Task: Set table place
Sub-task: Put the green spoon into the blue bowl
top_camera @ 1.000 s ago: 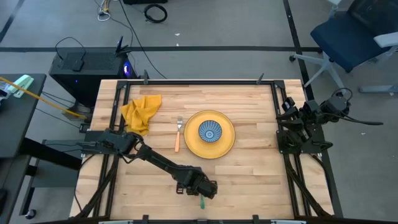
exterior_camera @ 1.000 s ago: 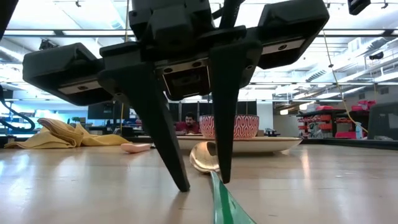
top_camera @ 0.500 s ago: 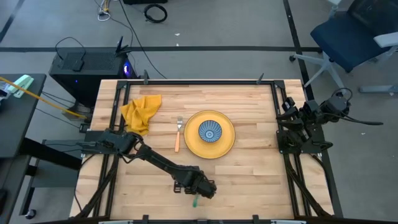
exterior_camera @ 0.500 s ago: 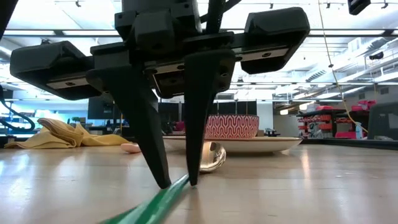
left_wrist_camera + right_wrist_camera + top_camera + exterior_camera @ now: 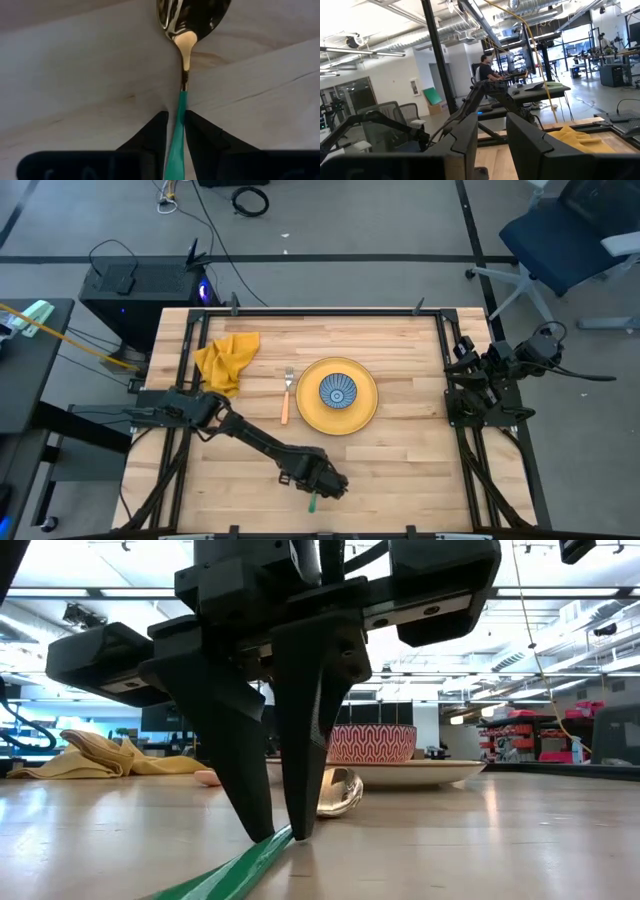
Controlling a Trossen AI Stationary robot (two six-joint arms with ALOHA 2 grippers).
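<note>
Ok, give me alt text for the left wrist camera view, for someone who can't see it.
The left hand has its two dark fingers closing on the green handle of a spoon. The spoon's gold bowl points away from the camera, over the light wooden table.

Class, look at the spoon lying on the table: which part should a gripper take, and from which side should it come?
Grip the spoon by its slim green handle, coming straight down from above. It lies flat on the table, and the gold bowl is wide and curved. The left gripper already straddles the handle this way, one finger on each side.
</note>
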